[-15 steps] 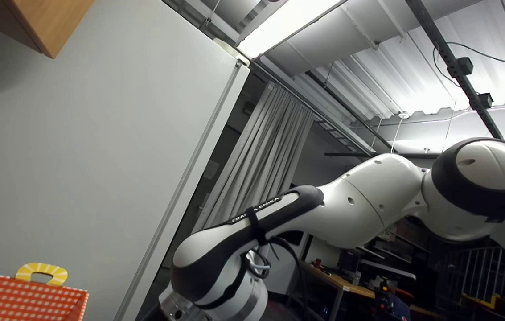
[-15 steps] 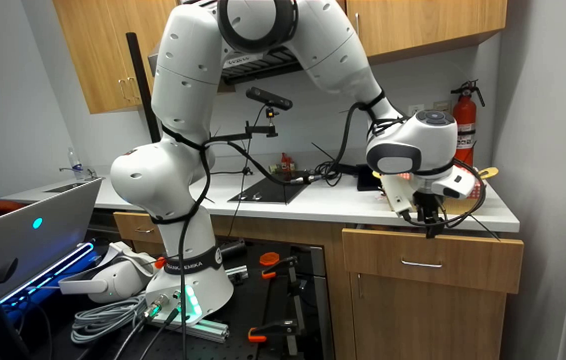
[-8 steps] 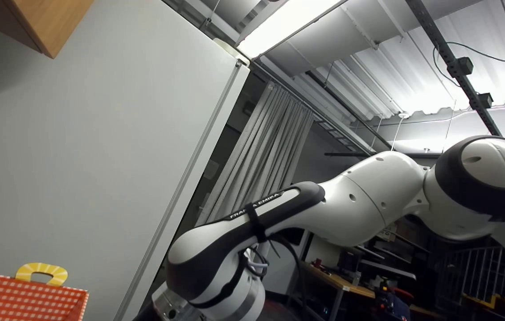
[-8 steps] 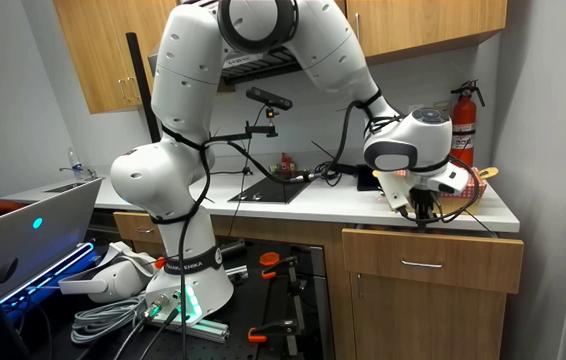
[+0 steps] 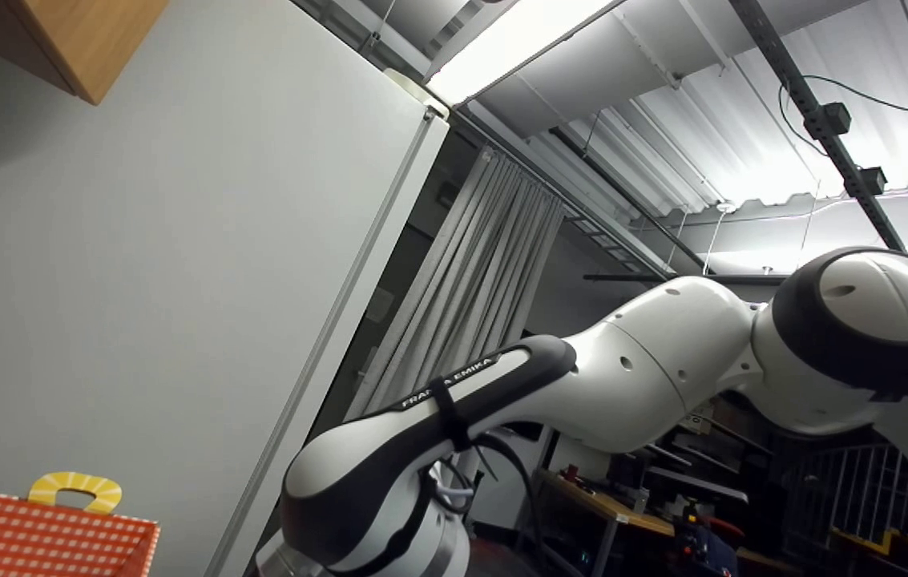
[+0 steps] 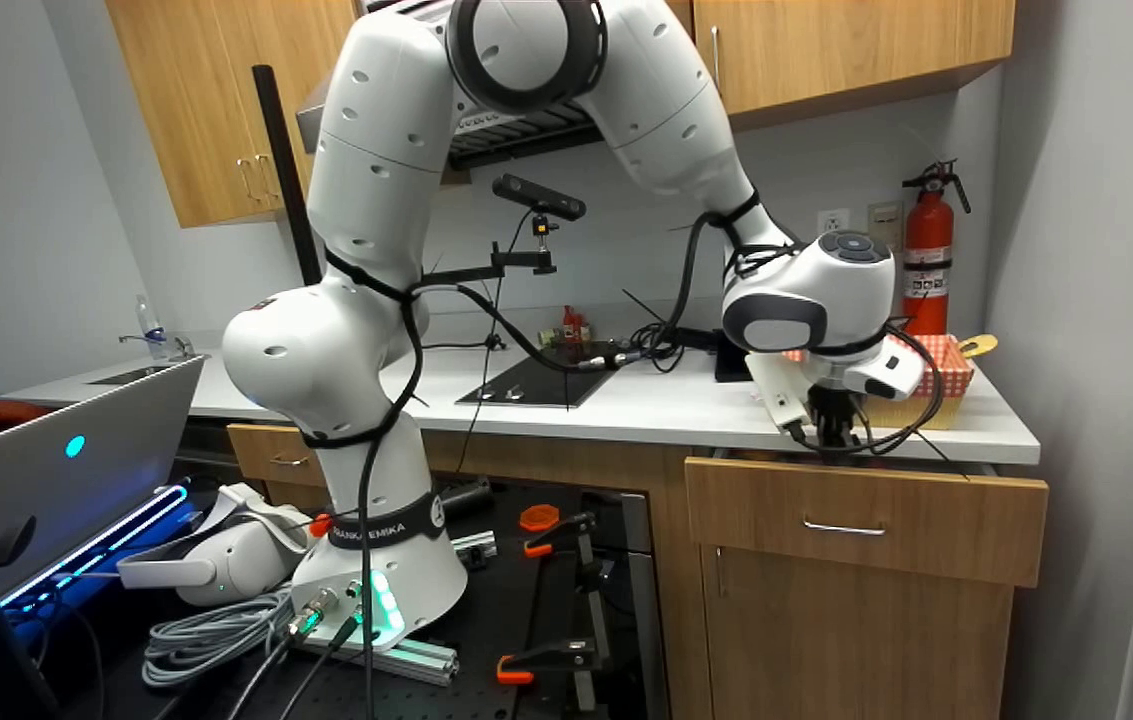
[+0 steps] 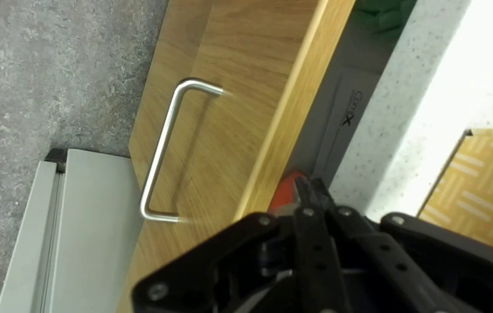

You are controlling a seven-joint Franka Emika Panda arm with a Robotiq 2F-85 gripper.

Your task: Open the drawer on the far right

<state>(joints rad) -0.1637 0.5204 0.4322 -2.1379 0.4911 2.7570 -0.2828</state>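
Note:
The drawer on the far right (image 6: pixel 866 515) stands partly pulled out, its wooden front forward of the counter edge. Seen from the wrist, its front (image 7: pixel 233 126) carries a metal bar handle (image 7: pixel 159 152), and a gap shows the grey interior. My gripper (image 7: pixel 310 181) is shut, its fingertips together over that gap, between the drawer front's top edge and the counter. Nothing shows between them, and the handle is well apart. In an exterior view the gripper (image 6: pixel 834 440) reaches down behind the drawer front, which hides its tips.
Inside the drawer lie a red object (image 7: pixel 284 191) close to the fingertips and green items (image 7: pixel 381 15). A checkered basket (image 6: pixel 946 365) and a fire extinguisher (image 6: pixel 929 260) stand on the white counter (image 7: pixel 403 143). Cables (image 6: pixel 911 420) loop around the wrist.
In an exterior view my gripper has moved left and back, from overlapping the drawer front's top edge to behind it. Its jaws have come together. The drawer looks unmoved.

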